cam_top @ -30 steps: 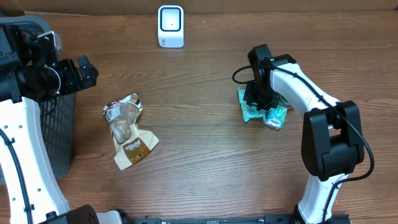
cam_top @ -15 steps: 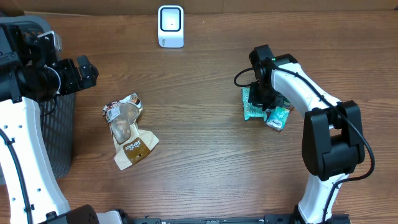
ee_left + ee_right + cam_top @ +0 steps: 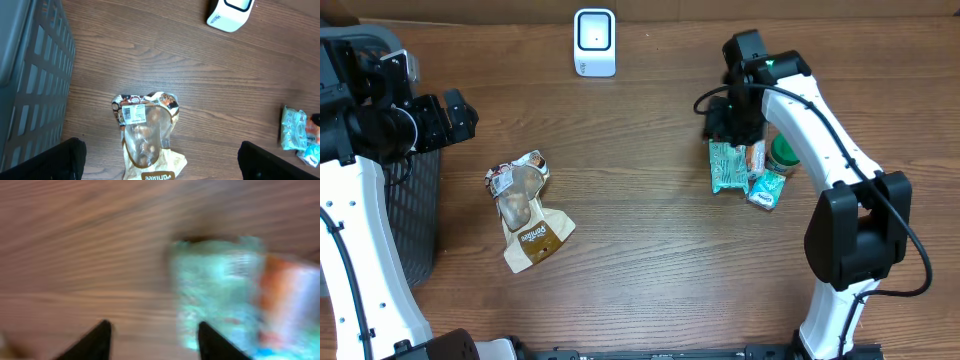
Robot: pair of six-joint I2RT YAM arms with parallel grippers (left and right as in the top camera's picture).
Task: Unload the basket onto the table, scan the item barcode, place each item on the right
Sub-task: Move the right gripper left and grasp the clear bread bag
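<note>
Teal and crinkled, the packet [image 3: 726, 167] lies flat on the wood table [image 3: 640, 280] at the right of the overhead frame, long side running up and down, just below the right gripper [image 3: 157, 340]. That gripper's view is blurred, yet its jaws stand apart with the packet's left part between them, unheld. Three more things crowd the packet's right side: an orange-and-white pack [image 3: 756, 158], a green-topped jar [image 3: 782, 155] and a smaller teal pack [image 3: 765, 190]. One brown pouch [image 3: 527, 210] with a clear window lies left of centre, a white barcode label on its top end. One white scanner [image 3: 594, 42] stands at top centre. One grey basket [image 3: 415, 210] fills the left edge. The left gripper [image 3: 458, 115] hangs by the basket, jaws wide and empty.
</note>
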